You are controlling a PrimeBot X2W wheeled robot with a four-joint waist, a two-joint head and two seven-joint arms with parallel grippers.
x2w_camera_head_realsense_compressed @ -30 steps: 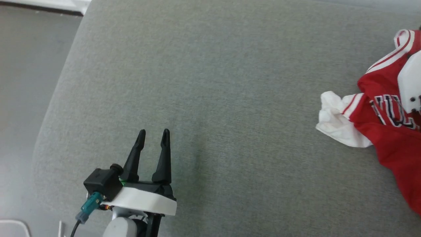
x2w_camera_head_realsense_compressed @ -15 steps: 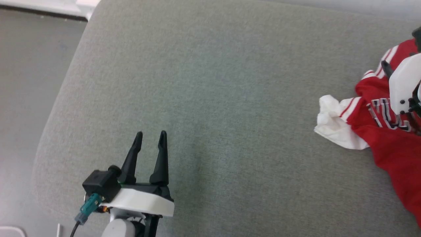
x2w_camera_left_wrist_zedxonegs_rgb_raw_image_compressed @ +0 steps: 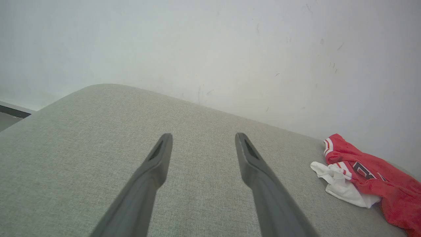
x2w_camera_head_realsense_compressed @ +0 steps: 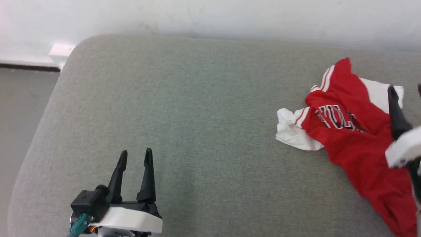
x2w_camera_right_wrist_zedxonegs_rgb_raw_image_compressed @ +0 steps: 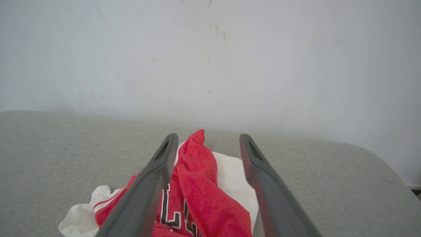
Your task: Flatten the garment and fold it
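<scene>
Garment (x2w_camera_head_realsense_compressed: pixel 355 148) lay crumpled at the right of the head view, on a grey upholstered surface (x2w_camera_head_realsense_compressed: pixel 204 108). It was bunched, not flat. Its red body ran from a raised peak near the upper right down to the lower right corner of the frame. A white sleeve (x2w_camera_head_realsense_compressed: pixel 291 131) was wadded at its left edge, and a second white patch showed behind the peak. Black, white-outlined letters (x2w_camera_head_realsense_compressed: pixel 335 117) were partly readable across a fold, and red-and-white striped trim (x2w_camera_head_realsense_compressed: pixel 325 79) ran along the upper left of the peak.

In the right wrist view the garment (x2w_camera_right_wrist_zedxonegs_rgb_raw_image_compressed: pixel 204 184) sat low in the centre. The right gripper (x2w_camera_right_wrist_zedxonegs_rgb_raw_image_compressed: pixel 208 136) was above it, its jaws spread wide and holding nothing. In the head view the right gripper (x2w_camera_head_realsense_compressed: pixel 406 87) was at the right edge, over the shirt's far side.

The left gripper (x2w_camera_head_realsense_compressed: pixel 136 152) was at the lower left of the head view, well apart from the garment, over bare upholstery. In its own wrist view the left gripper (x2w_camera_left_wrist_zedxonegs_rgb_raw_image_compressed: pixel 203 136) had its jaws parted and empty, with the garment (x2w_camera_left_wrist_zedxonegs_rgb_raw_image_compressed: pixel 378 177) at the lower right.

A pale wall (x2w_camera_head_realsense_compressed: pixel 210 16) ran along the top of the frame, and grey floor (x2w_camera_head_realsense_compressed: pixel 19 98) showed at the left.
</scene>
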